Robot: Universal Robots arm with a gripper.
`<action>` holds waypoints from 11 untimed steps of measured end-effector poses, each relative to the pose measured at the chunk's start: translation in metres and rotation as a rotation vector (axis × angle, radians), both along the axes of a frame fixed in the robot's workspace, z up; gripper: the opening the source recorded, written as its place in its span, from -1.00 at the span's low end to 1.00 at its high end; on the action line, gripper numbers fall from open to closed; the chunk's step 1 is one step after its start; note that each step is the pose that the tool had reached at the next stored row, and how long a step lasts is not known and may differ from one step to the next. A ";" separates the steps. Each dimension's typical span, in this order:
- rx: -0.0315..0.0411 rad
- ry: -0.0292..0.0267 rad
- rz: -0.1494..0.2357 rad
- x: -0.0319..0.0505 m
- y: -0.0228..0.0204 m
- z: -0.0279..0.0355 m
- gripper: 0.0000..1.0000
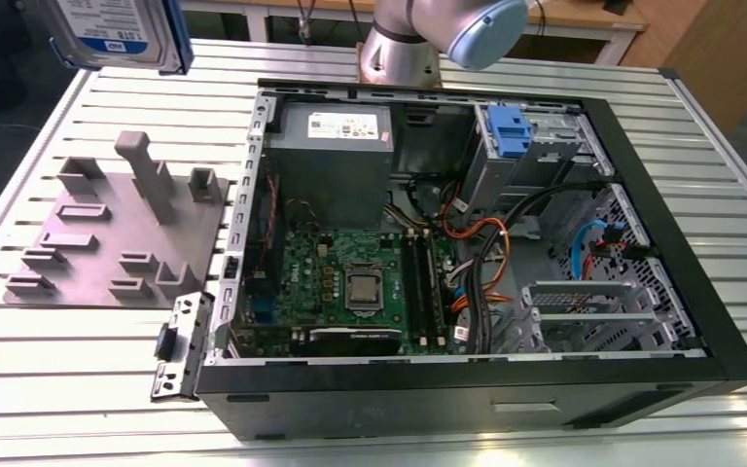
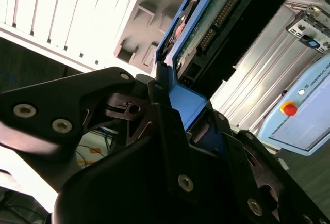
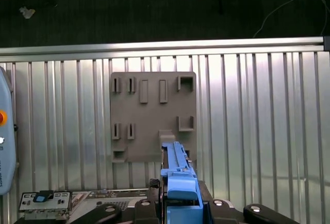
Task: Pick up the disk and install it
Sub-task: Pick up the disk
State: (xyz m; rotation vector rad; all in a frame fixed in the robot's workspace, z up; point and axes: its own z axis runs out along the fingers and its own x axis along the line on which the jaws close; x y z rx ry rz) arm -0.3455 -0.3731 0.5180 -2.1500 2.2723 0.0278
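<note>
"Up at the exterior view's top left corner, what is that silver slab?"

"That's the disk [image 1: 112,34]. It hangs clear of the slatted worktop [image 1: 737,175] with its white-and-blue label facing the camera, well apart from the open computer case [image 1: 478,394]."

"What has it?"

"The hand [image 2: 193,111]. In the second wrist view its black fingers [image 2: 165,126] are clamped on the disk's blue side rail, and the green circuit-board side shows beyond them."

"And underneath?"

"In the first wrist view the blue rail juts from the hand over the grey fixture plate [image 3: 153,115], which lies on the worktop beside the case."

"The case itself?"

"It lies on its side, open, with the motherboard [image 1: 347,282] and grey power supply [image 1: 335,146] showing. A blue latch [image 1: 510,131] sits at the drive bay, toward the exterior view's right."
</note>
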 end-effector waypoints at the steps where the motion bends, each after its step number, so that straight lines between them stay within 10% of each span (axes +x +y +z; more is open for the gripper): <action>1: 0.0000 0.0000 0.000 0.0001 -0.0019 0.0000 -0.27; 11: 0.0000 0.0000 0.000 0.0002 -0.0051 0.0000 -0.27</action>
